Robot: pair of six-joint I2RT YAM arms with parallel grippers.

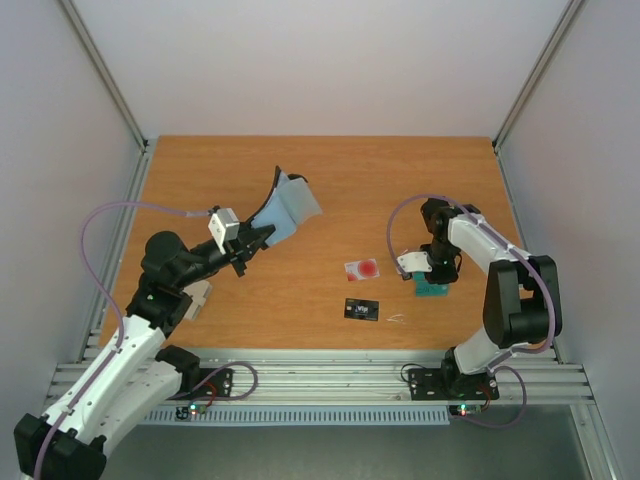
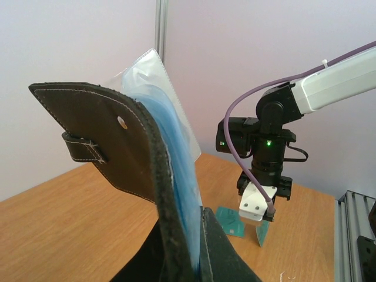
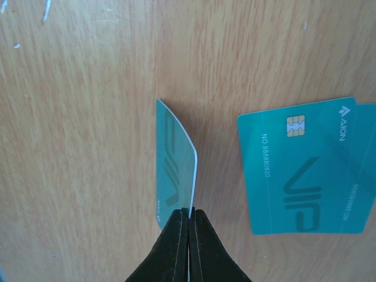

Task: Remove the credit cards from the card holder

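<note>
My left gripper point(image 1: 254, 243) is shut on the lower edge of the card holder point(image 1: 284, 206) and holds it open and upright above the table. In the left wrist view the holder's black flap point(image 2: 106, 147) and its pale blue sleeves point(image 2: 176, 176) rise from between my fingers point(image 2: 226, 252). My right gripper point(image 3: 189, 212) is shut on a teal-green card point(image 3: 174, 167), held on edge just above the table. Another teal-green card point(image 3: 299, 170) lies flat beside it, over a further one point(image 3: 367, 141). The whitish card with the red spot point(image 1: 362, 268) and the black card point(image 1: 362, 310) lie mid-table.
The right arm point(image 1: 500, 270) stands over the teal cards point(image 1: 432, 291) at the table's right. A metal rail point(image 1: 330, 378) runs along the near edge. Pale walls enclose the wooden table point(image 1: 330, 170) on three sides.
</note>
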